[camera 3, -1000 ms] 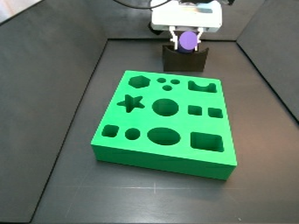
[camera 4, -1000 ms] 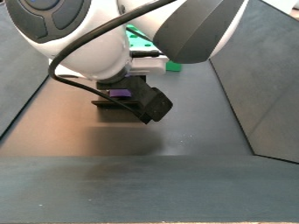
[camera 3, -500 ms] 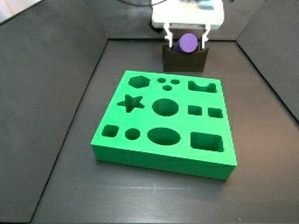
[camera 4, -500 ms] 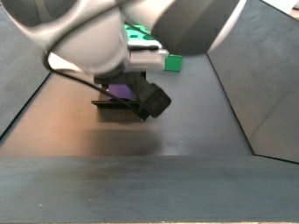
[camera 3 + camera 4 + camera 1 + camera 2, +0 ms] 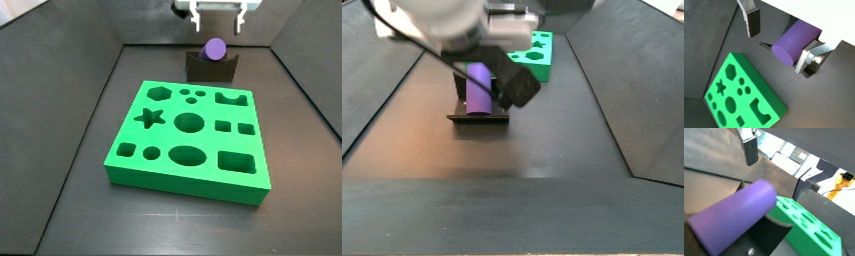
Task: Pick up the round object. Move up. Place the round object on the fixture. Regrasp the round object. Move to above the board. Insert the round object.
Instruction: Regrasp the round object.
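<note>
The purple round object [image 5: 214, 48] lies in the notch of the dark fixture [image 5: 211, 69] behind the green board [image 5: 187, 135]. My gripper [image 5: 218, 10] hangs open straight above it, with a gap between the fingertips and the peg. In both wrist views the round object [image 5: 794, 42] [image 5: 734, 220] lies below the spread fingers [image 5: 751, 21] [image 5: 749, 150], touching neither pad. A side view shows the peg [image 5: 476, 84] lying lengthwise on the fixture [image 5: 478, 118], with the board [image 5: 535, 57] beyond it.
Dark walls enclose the floor on the left, right and back. The board [image 5: 741, 97] fills the middle of the floor, its holes all showing empty. The arm's body and a cable hang over the fixture [image 5: 767, 235] end.
The gripper has opened, let go of the round object and risen. The peg stays in the fixture's notch.
</note>
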Robot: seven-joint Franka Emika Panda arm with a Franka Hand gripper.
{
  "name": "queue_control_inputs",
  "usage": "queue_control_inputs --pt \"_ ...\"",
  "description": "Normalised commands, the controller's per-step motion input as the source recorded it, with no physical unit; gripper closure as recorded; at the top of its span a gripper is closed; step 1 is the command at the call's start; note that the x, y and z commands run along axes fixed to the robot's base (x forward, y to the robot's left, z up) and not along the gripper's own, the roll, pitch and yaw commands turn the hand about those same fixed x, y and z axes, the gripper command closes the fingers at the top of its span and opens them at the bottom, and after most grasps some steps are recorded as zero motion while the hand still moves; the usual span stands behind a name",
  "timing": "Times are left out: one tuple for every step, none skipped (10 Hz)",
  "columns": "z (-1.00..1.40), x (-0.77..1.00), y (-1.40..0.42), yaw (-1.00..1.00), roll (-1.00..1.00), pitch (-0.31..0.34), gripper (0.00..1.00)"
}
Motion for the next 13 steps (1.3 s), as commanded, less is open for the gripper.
queue_control_inputs --pt "0.52 -0.04 0.01 0.01 0.03 0.032 0.0" --pt "0.34 -0.03 0.01 0.01 0.03 0.04 0.0" --pt "0.93 -0.13 -0.84 0.03 1.0 0.054 0.0" --pt "0.74 -0.12 -0.8 0.03 1.0 0.05 0.0" --pt "0.59 -0.13 -0.68 0.03 1.0 0.039 0.0" --pt "0.46 -0.13 -0.58 0.03 1.0 0.034 0.0" --pt "0.19 -0.1 -0.37 0.03 1.0 0.028 0.0" --pt "0.06 -0.06 -0.2 0.03 1.0 0.026 0.0" --pt "0.03 -0.03 -0.02 0.03 1.0 0.028 0.0" --pt "0.02 -0.02 -0.01 0.03 1.0 0.028 0.0" --pt "0.01 -0.03 -0.03 0.03 1.0 0.024 0.0" --pt "0.02 -0.04 -0.03 0.03 1.0 0.019 0.0" --pt "0.01 -0.04 -0.03 0.03 1.0 0.011 0.0"
